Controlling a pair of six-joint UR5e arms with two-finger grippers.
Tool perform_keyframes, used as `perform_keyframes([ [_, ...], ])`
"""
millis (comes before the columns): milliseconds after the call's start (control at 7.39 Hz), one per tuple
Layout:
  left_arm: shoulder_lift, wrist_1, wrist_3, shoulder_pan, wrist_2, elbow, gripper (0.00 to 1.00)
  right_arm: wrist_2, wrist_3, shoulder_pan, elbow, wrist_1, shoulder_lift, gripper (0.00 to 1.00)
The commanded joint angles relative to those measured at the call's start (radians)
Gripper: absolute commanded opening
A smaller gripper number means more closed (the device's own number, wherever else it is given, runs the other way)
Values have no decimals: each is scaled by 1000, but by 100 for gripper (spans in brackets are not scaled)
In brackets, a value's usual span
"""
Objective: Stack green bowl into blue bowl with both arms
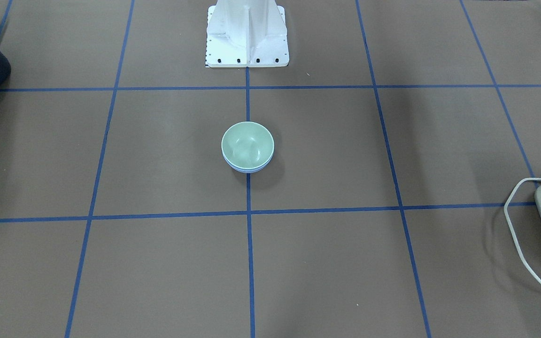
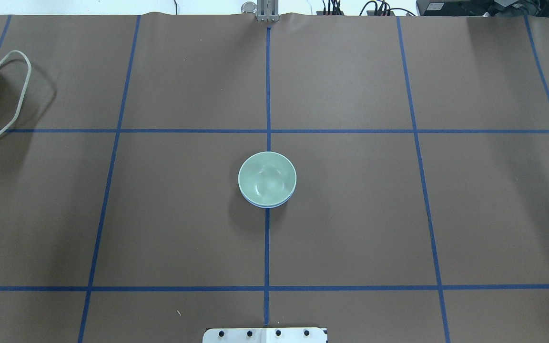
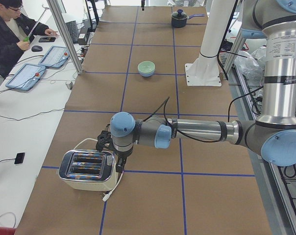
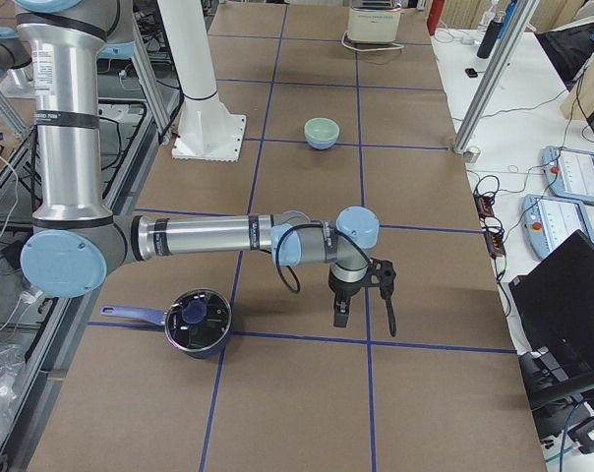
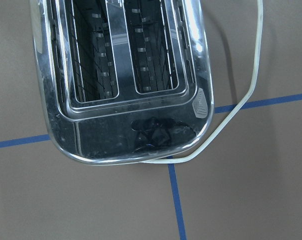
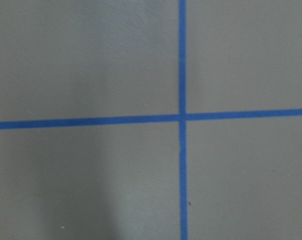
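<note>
Since the green bowl (image 2: 267,177) is already sitting nested in the blue bowl (image 2: 267,206) at the table's centre, the stacking appears finished. Both arms are hanging well away. Both the left gripper (image 3: 119,165) and right gripper (image 4: 340,313) are parted.

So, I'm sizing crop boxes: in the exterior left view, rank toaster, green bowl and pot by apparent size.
1. toaster, nearest the camera.
2. pot, farther but larger with its handle.
3. green bowl.
</note>
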Motion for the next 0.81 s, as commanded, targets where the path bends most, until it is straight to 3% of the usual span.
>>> perform_keyframes([
  [0, 24, -14, -4, -1, -9, 10, 99, -11, -11, 47, 2, 7, -47, 100],
  [677, 71, -41, 1, -2, 0, 1, 99, -14, 0, 48, 2, 7, -54, 100],
])
